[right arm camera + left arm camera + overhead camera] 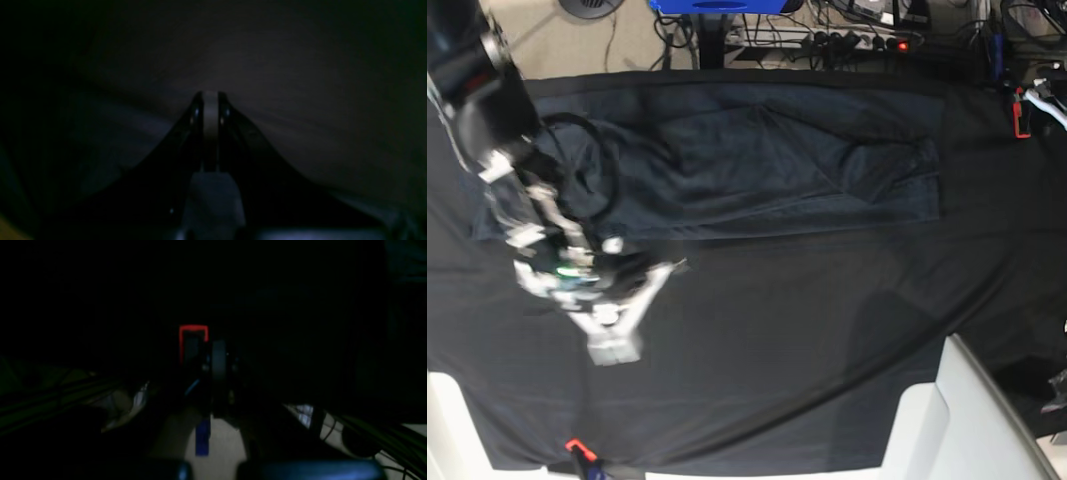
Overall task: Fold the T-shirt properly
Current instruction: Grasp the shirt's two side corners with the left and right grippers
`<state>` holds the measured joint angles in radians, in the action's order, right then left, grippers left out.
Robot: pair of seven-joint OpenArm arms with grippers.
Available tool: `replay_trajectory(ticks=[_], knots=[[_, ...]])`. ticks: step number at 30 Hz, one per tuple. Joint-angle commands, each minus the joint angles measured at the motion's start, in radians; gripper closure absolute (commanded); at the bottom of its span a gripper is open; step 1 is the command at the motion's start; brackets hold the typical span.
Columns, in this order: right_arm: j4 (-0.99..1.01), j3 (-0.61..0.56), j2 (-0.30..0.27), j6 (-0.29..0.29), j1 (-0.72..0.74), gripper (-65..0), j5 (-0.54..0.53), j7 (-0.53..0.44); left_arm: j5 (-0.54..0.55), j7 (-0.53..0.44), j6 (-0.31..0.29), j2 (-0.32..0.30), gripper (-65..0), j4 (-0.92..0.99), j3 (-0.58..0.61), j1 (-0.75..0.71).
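Along the far edge of the bench [757,330] you have the T-shirt [757,160], a slate-grey knit spread flat and wide on the black cover cloth [827,350], its near edge running roughly level across the bench and its right side ending short of the far right corner. Your right claw [612,345] hangs over the near left part of the bench, close by the shirt's near edge, over bare cover cloth. From its wrist view you can see the jaws pressed together with nothing between them, dark fabric beneath. Your left claw [208,350] sits at the far right corner of the bench; its wrist view is very dark, but the fingers look to be closed and empty, with pale floor [220,443] and cables [383,436] below. A red clamp [1021,115] grips the cloth at the far right corner.
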<state>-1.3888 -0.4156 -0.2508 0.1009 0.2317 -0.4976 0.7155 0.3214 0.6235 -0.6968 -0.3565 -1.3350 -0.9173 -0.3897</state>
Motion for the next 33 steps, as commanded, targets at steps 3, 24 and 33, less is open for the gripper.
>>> replay_trajectory(ticks=[3,24,33], knots=[[-0.188,0.24,-0.029,0.012,-0.153,0.0,-0.008,-0.037,0.018,-0.015,-0.001,-0.029,0.0,-0.024,0.051,-0.004],[-0.231,0.51,-0.028,-0.085,-0.572,0.0,-0.006,-0.221,0.459,0.062,-0.001,0.003,-65.0,0.098,0.433,0.174],[-0.229,0.512,-0.029,-0.085,-0.573,0.0,-0.006,-0.221,0.457,0.055,-0.001,0.001,-65.0,0.214,0.429,0.2]])
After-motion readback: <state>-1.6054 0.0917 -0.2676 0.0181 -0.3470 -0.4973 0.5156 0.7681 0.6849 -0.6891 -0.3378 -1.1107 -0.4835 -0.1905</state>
